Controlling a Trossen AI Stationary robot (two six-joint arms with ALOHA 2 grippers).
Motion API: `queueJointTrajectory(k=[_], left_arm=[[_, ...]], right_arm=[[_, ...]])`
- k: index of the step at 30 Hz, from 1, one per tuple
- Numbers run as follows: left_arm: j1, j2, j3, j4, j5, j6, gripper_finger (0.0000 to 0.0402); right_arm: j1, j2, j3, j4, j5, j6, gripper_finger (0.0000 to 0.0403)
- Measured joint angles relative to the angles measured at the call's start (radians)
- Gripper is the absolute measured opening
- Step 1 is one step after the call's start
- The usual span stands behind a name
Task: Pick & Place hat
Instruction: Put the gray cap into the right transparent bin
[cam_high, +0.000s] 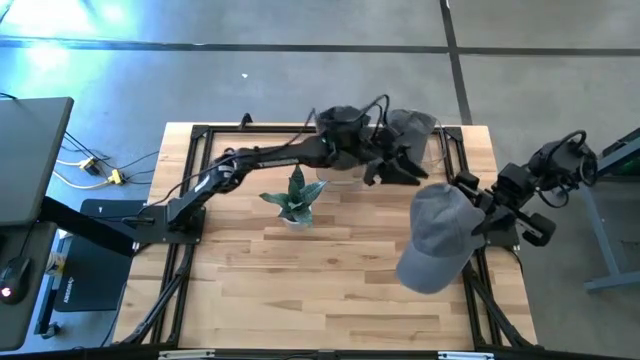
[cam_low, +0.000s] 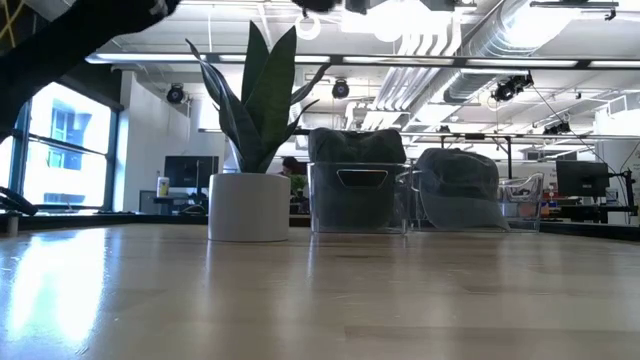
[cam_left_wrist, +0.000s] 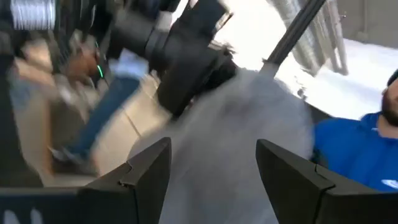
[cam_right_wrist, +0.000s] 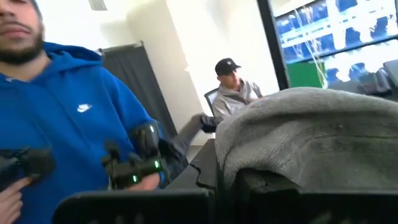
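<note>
A grey hat (cam_high: 438, 235) hangs in the air over the table's right side, with my right gripper (cam_high: 478, 208) shut on it at its right side. In the right wrist view the hat (cam_right_wrist: 311, 134) drapes over the gripper's fingers (cam_right_wrist: 217, 186). My left gripper (cam_high: 412, 172) stands open at the far middle, just off the hat's far side. Seen from the left wrist, its two fingers (cam_left_wrist: 211, 155) frame the hat's grey cloth (cam_left_wrist: 230, 130), with the right arm's gripper (cam_left_wrist: 186, 50) beyond it. My right gripper holds the hat by the crown's edge on the side toward the table's right edge (cam_high: 468, 212), coming in about level from the right. The cloth (cam_right_wrist: 261, 162) lies over the fingers and hides the place of contact. The hat is lifted clear, its brim (cam_high: 420, 272) drooping toward the near edge.
Two clear bins (cam_low: 358, 195) (cam_low: 460, 190) holding other hats stand at the far edge. A potted plant (cam_high: 295, 200) in a white pot (cam_low: 248, 205) is at the table's middle. People (cam_right_wrist: 68, 118) are in the room beyond the table; one holds controllers.
</note>
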Motion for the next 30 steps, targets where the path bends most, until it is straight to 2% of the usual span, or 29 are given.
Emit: queueJointTrajectory(k=[7, 10, 15, 19, 23, 25, 28, 30], left_arm=[[-0.044, 0.062, 0.002, 0.306, 0.093, -0.205, 0.0229], [-0.069, 0.071, 0.008, 0.367, 0.097, -0.198, 0.0229], [-0.110, 0.084, 0.002, 0.498, 0.130, -0.265, 0.0229], [-0.135, 0.077, 0.004, 0.684, 0.166, -0.382, 0.0229], [-0.139, 0.076, 0.004, 0.918, 0.127, -0.541, 0.0229], [-0.137, 0.076, 0.005, 0.985, 0.095, -0.600, 0.0229], [-0.137, 0.076, 0.005, 1.006, 0.050, -0.664, 0.0229], [-0.138, 0.076, 0.005, 0.975, 0.058, -0.673, 0.0229]], right_arm=[[-0.002, 0.053, 0.000, 0.131, -0.009, -0.032, 0.0005], [-0.002, 0.063, 0.000, 0.176, 0.016, -0.041, 0.0003], [-0.002, 0.056, 0.000, 0.164, 0.057, 0.002, 0.0006], [-0.002, 0.048, 0.000, 0.140, 0.057, 0.064, 0.0003], [-0.002, 0.046, 0.000, 0.090, 0.057, 0.170, 0.0008], [-0.002, 0.048, 0.000, 0.050, 0.057, 0.196, 0.0008], [-0.002, 0.049, 0.000, -0.004, 0.063, 0.218, 0.0004], [-0.002, 0.057, 0.000, -0.018, 0.070, 0.222, 0.0003]])
